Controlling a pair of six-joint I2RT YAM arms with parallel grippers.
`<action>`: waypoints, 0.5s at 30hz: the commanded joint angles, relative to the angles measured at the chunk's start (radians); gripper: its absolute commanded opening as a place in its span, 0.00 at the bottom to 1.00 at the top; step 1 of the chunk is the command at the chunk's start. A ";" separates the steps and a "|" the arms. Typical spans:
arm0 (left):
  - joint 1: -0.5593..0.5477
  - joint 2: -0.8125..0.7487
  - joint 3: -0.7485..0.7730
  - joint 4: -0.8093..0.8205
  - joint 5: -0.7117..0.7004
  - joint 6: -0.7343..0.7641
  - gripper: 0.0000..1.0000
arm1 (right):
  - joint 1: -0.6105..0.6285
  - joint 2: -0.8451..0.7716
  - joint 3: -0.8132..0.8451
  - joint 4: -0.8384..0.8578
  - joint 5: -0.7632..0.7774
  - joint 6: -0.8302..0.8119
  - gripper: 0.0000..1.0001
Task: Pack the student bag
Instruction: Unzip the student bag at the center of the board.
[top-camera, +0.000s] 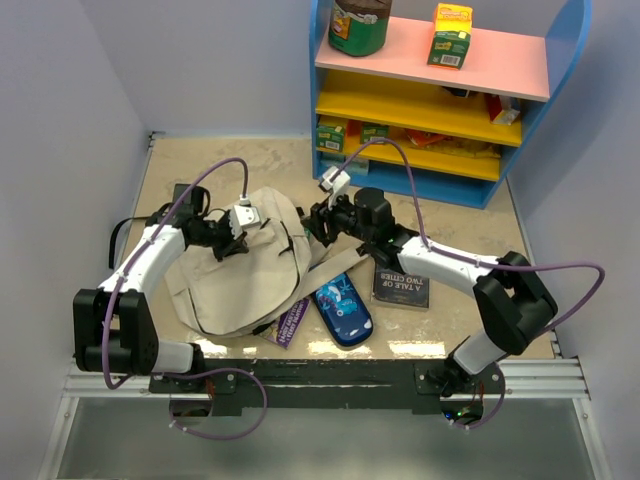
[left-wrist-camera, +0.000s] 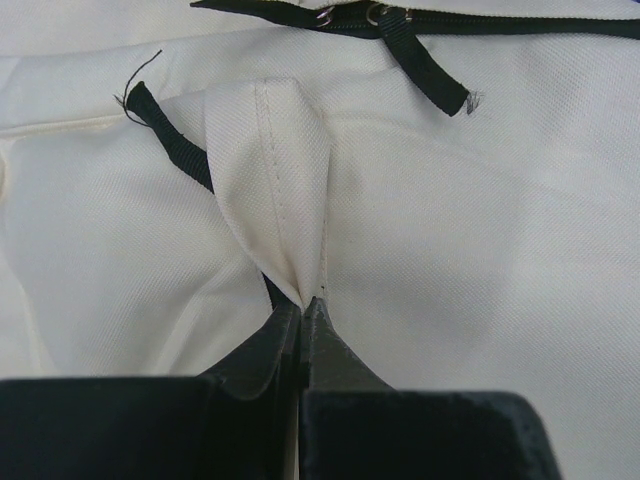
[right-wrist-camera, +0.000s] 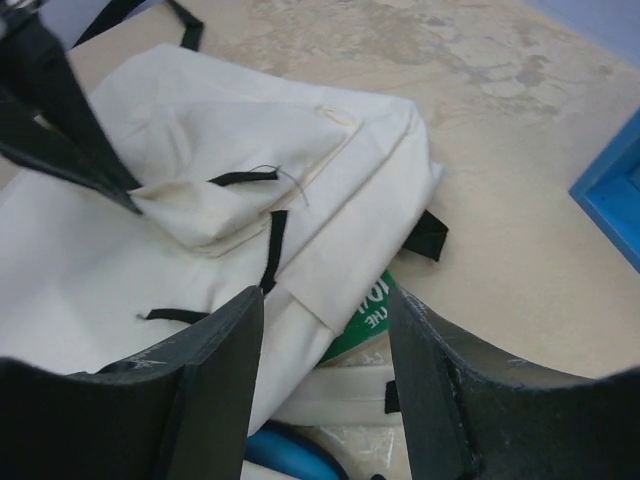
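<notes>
At the near edge of the desk (top-camera: 455, 215) we see the two arm bases, with the left arm (top-camera: 150, 250) and right arm (top-camera: 450, 262) reaching inward toward each other. Just beyond the near edge, a purple booklet (top-camera: 292, 322) protrudes from under the student bag (top-camera: 245, 285), and a blue pencil case (top-camera: 342, 312) lies just right of it. A dark book (top-camera: 402, 285) lies right of the case, partly under the right arm. The student bag lies flat on the desk, left of centre, between the two arms, with one beige strap (top-camera: 332, 267) running right toward the book. In the left wrist view, the left jaws are together, clamped on a raised fold (left-wrist-camera: 275, 180) of the bag's beige canvas. A black zipper line (left-wrist-camera: 520, 24) runs beyond that fold. The right jaws stand apart above the bag's right edge and grip nothing. In the right wrist view, a green printed cover (right-wrist-camera: 372, 308) shows beneath the bag's edge. At the far right stands a shelf (top-camera: 500, 65) carrying a dark jar (top-camera: 360, 22) and a yellow carton (top-camera: 451, 35).
</notes>
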 joint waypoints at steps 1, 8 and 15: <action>0.003 -0.008 0.026 -0.018 0.056 0.011 0.00 | 0.031 -0.040 0.008 -0.038 -0.184 -0.152 0.56; 0.003 0.022 0.049 -0.021 0.056 -0.012 0.00 | 0.078 -0.042 0.016 -0.164 -0.211 -0.310 0.57; 0.003 0.020 0.052 -0.021 0.056 -0.015 0.00 | 0.142 0.000 0.011 -0.163 -0.144 -0.385 0.57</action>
